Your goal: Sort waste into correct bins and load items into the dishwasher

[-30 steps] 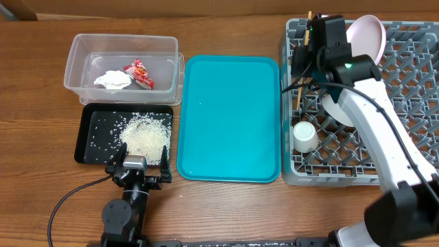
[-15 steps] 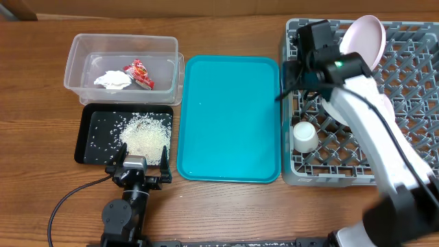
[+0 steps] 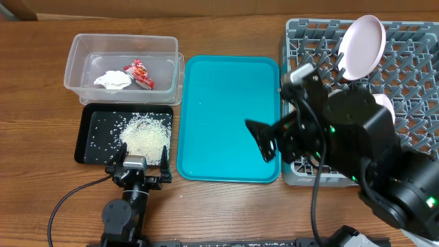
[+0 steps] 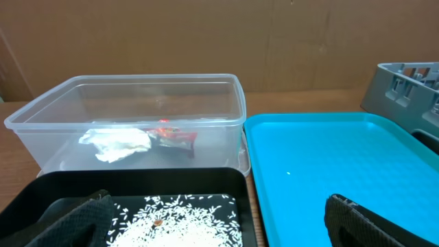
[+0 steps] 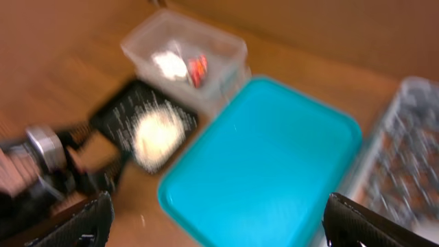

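Waste, sorted: the red wrapper and the white napkin lie side by side in the clear tub, which stands left of the far half of the teal tray. The rice is heaped in the black tray, left of the teal tray's near half and close against the tub. The dish rack stands just beside the teal tray's right edge. A pale plate stands on edge among its far pegs.

Left arm: folded low on the table. The left gripper is level, reaching over the black tray's near rim and left of the teal tray's near corner. Its jaws stand wide apart and empty, and the wrist view shows one fingertip in each lower corner.

Right arm: raised high towards the overhead camera, hiding the rack's near-left part. The right gripper hangs above the teal tray's right edge, tilted down towards the tray. Its jaws are apart with nothing between them. The right wrist view is smeared by motion.

Writing: the print on the wrapper is too small to read.

Change: half a second ago the right arm reached low over the rack's far-left corner. It has since lifted and swung towards the teal tray's near right side, covering the white cup that showed in the rack. The left arm, both bins and the waste are unchanged.
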Available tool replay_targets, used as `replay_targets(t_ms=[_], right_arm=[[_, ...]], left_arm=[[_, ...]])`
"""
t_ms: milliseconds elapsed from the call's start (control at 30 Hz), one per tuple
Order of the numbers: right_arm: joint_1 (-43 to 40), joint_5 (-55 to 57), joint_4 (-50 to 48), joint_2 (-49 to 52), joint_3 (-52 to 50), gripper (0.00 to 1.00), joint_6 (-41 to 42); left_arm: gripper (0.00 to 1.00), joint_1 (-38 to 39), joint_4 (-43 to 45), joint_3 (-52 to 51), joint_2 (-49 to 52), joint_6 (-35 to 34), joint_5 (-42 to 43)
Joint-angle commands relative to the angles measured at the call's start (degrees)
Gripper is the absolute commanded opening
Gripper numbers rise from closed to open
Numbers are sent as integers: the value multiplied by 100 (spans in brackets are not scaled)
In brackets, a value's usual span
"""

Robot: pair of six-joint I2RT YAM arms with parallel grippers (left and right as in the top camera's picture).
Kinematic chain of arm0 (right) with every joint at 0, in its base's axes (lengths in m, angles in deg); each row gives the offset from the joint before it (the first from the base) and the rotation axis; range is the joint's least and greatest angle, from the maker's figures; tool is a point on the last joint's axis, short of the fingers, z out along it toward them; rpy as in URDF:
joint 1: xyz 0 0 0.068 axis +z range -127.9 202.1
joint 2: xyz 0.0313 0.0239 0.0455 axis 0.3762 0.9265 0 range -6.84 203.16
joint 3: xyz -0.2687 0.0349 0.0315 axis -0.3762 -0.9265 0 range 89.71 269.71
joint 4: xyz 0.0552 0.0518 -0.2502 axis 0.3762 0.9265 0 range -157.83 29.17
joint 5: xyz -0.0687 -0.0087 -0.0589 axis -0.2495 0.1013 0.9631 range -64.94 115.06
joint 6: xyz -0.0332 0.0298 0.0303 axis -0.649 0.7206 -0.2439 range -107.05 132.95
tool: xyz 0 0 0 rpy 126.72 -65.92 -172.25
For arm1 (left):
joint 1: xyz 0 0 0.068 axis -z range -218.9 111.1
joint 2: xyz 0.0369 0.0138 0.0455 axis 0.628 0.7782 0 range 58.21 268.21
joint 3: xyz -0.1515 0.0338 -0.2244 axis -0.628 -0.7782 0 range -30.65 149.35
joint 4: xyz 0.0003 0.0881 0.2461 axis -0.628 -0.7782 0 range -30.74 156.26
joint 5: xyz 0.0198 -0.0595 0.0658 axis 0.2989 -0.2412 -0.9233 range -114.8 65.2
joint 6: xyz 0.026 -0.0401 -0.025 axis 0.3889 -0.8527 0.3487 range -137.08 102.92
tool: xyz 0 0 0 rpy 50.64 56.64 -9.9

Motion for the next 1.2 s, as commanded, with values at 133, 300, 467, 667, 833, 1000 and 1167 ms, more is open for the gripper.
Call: replay_targets(t_ms=[133, 300, 467, 667, 833, 1000, 1167], right_arm=[[15, 986, 914, -946, 31, 100, 0], [9, 1829, 688, -1690, 11, 100, -28], [-48, 2529, 608, -2120, -195, 100, -20], [-1021, 2083, -542, -2822, -1322, 100, -2], [-2371, 968, -2124, -3650, -3224, 100, 0], [-3204, 94, -2723, -4538, -4975, 100, 0], [-3412, 120, -3023, -5449, -6282, 100, -2]], left_arm=[[100, -24, 7, -20, -55, 50, 28], [100, -24, 7, -20, -55, 48, 28], [100, -24, 7, -20, -55, 48, 28], [100, -24, 7, -20, -55, 48, 28], [100, -24, 7, -20, -55, 48, 28], [100, -24, 7, -20, -55, 50, 28], [100, -24, 7, -20, -55, 48, 28]])
